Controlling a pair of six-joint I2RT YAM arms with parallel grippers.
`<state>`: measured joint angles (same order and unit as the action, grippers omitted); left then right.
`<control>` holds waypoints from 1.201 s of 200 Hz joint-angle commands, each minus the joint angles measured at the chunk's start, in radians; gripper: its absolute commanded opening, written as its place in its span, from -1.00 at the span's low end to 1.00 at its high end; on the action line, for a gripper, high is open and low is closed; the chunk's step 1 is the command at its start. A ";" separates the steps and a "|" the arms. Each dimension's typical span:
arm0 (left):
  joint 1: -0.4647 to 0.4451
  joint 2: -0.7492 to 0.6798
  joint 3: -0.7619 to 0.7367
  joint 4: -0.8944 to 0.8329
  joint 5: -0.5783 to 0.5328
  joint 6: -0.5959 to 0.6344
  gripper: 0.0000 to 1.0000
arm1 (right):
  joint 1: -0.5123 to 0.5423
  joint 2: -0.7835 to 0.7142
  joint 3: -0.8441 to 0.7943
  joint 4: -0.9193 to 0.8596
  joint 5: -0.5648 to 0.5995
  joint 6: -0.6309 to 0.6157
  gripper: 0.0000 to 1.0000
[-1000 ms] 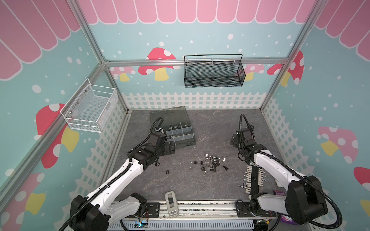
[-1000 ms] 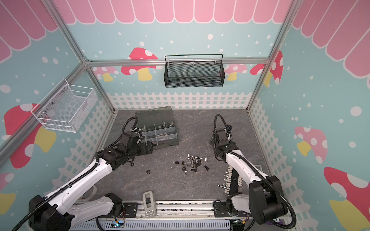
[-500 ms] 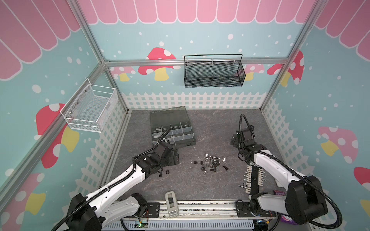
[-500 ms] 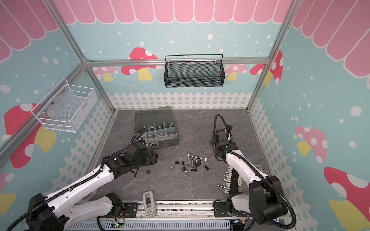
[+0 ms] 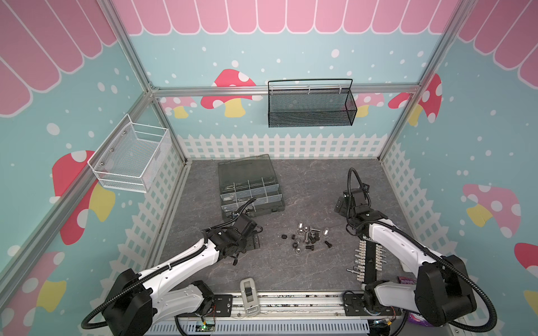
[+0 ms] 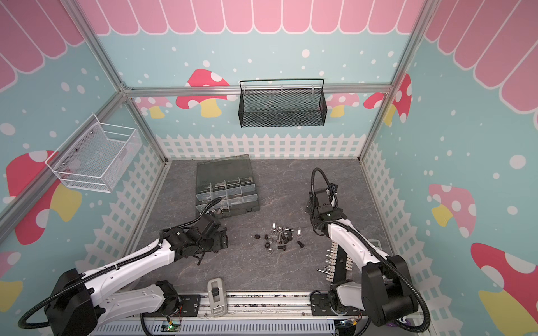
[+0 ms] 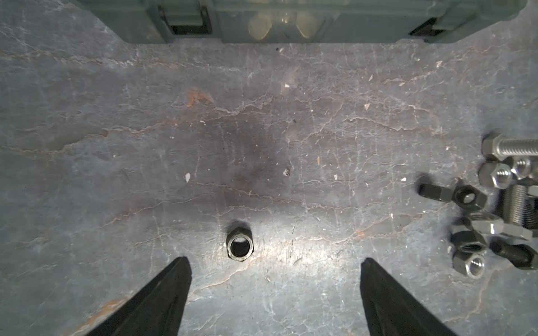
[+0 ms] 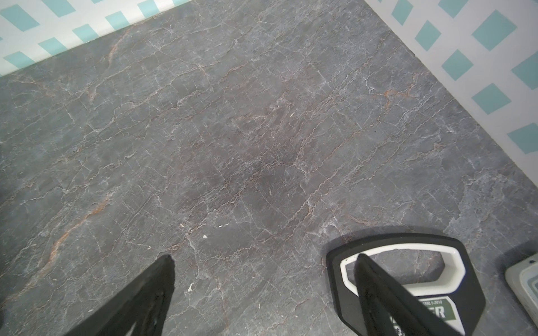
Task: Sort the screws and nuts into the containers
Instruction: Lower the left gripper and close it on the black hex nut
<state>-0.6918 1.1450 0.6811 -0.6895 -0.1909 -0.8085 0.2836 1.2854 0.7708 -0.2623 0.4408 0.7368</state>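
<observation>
A lone black hex nut (image 7: 240, 245) is seen on the grey table (image 7: 262, 116). It appears to stand on an end face, bore axis upright, opening turned up toward the wrist camera. It is placed just ahead of the left gripper (image 7: 275, 261), inside the span of the two fingers but nearer one, touched by neither. The pile of screws and nuts (image 5: 308, 238) is heaped mid-table, apart from that nut and in front of the organizer box (image 5: 250, 189). At the pile's edge a silver bolt (image 7: 512, 147) is laid on its side, long axis flat along the table and hex head toward the bare table. Its threaded shaft is cut off by the frame.

Left jaws are spread wide; nothing is held. The right gripper (image 8: 265, 259) is likewise wide open and empty above bare table. One of its fingers is seen overlapping a black-and-white handle loop (image 8: 407, 241); contact cannot be told.

In both top views the lone nut is hidden under the left gripper. Pile pieces there are too small for heads and shafts to be separated. A blurred pale shape, maybe a wing nut (image 7: 282, 24), is glimpsed through the box wall. A grey object (image 8: 524, 276) is cut off at the frame edge, not identifiable.
</observation>
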 commanded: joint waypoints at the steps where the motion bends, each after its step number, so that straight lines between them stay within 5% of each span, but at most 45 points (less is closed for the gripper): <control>1: -0.006 0.029 -0.030 0.005 -0.021 -0.030 0.58 | 0.006 -0.003 -0.030 0.011 -0.002 0.033 0.95; 100: 0.014 0.164 -0.046 0.026 0.010 -0.028 0.06 | 0.006 -0.008 -0.076 0.031 -0.011 0.066 0.95; 240: 0.037 0.249 -0.031 0.020 0.022 -0.001 -0.37 | 0.006 -0.020 -0.098 0.031 -0.008 0.085 0.95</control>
<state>-0.6613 1.3849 0.6514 -0.6350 -0.1822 -0.7967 0.2836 1.2816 0.6868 -0.2314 0.4263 0.7918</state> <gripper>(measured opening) 0.314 0.975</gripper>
